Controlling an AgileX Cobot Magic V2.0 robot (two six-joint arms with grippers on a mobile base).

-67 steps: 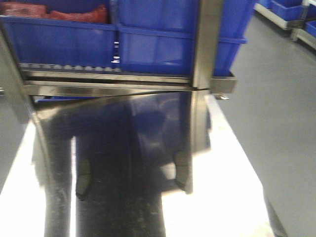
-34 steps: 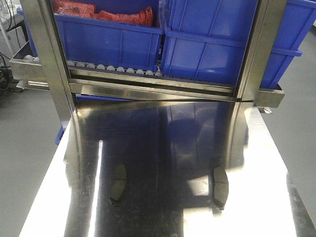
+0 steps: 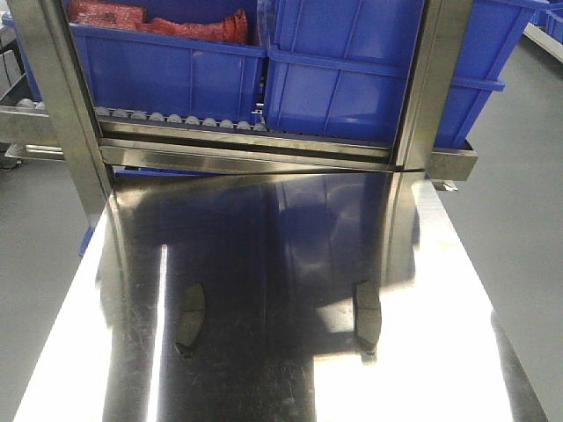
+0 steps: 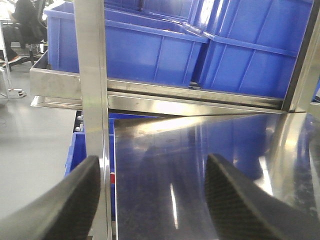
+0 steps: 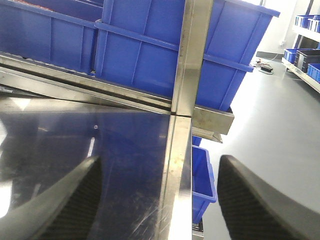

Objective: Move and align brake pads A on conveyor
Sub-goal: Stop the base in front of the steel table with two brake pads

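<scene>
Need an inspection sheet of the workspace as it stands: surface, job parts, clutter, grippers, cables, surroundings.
Surface: shiny steel table, strongly reflective; no conveyor belt in view.
Job's things: two brake pads, left pad and right pad, flat on the table, well apart, roughly parallel.
Clutter: nothing seen.
Grippers: left gripper and right gripper both open, holding nothing.
Cables: some on the floor in the background, beyond the table.
Surroundings: blue bins on a roller rack behind the table; red contents in the left bin; grey floor.
</scene>
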